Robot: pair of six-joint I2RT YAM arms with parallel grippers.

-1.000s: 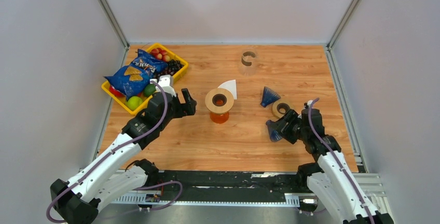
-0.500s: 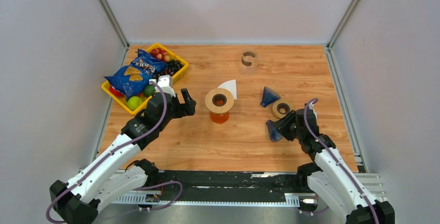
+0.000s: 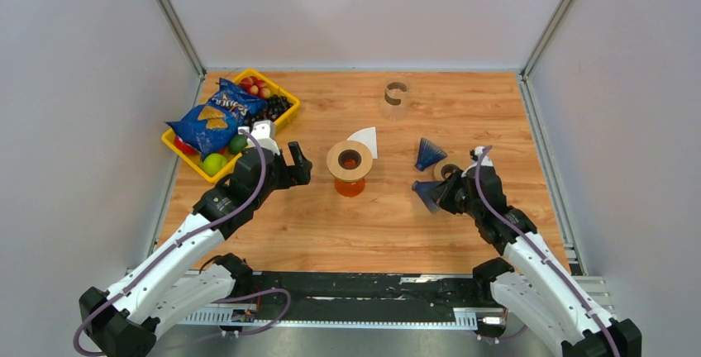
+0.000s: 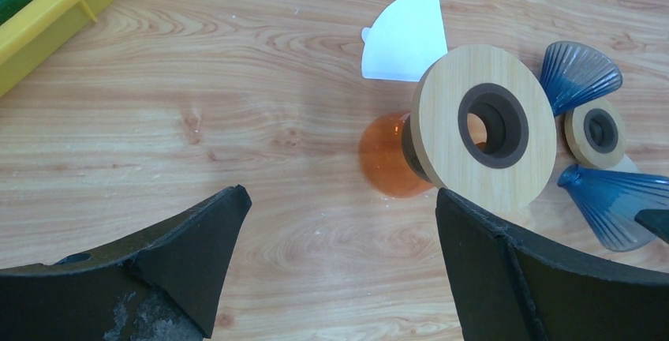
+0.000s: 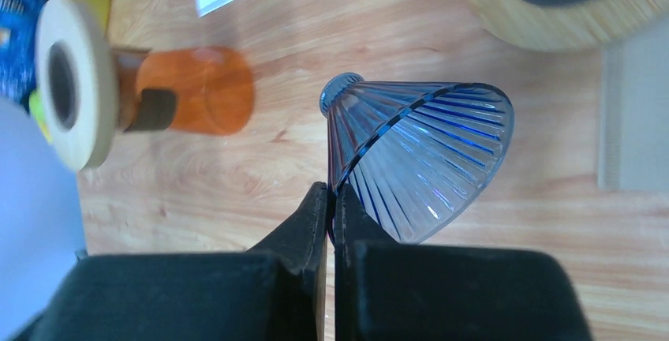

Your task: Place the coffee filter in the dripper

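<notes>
The white paper coffee filter (image 3: 364, 140) (image 4: 402, 37) lies flat on the table just behind an orange glass (image 3: 350, 185) (image 5: 197, 92) topped by a wooden ring (image 3: 349, 159) (image 4: 442, 120). My right gripper (image 3: 442, 196) (image 5: 331, 195) is shut on the rim of a ribbed blue glass dripper (image 3: 427, 194) (image 5: 426, 151), which lies tilted with its narrow end pointing left. A second blue dripper (image 3: 428, 153) (image 4: 580, 73) lies farther back. Left of the orange glass, my left gripper (image 3: 298, 161) (image 4: 339, 199) hangs wide open with nothing between its fingers.
A small wooden ring (image 3: 447, 169) (image 4: 599, 132) sits beside the right gripper. A clear glass with a ring (image 3: 397, 97) stands at the back. A yellow tray (image 3: 285, 113) with a chip bag and fruit is at the back left.
My right gripper has closed on the blue dripper's rim and carried it a little back and to the left. The left arm has not moved.
</notes>
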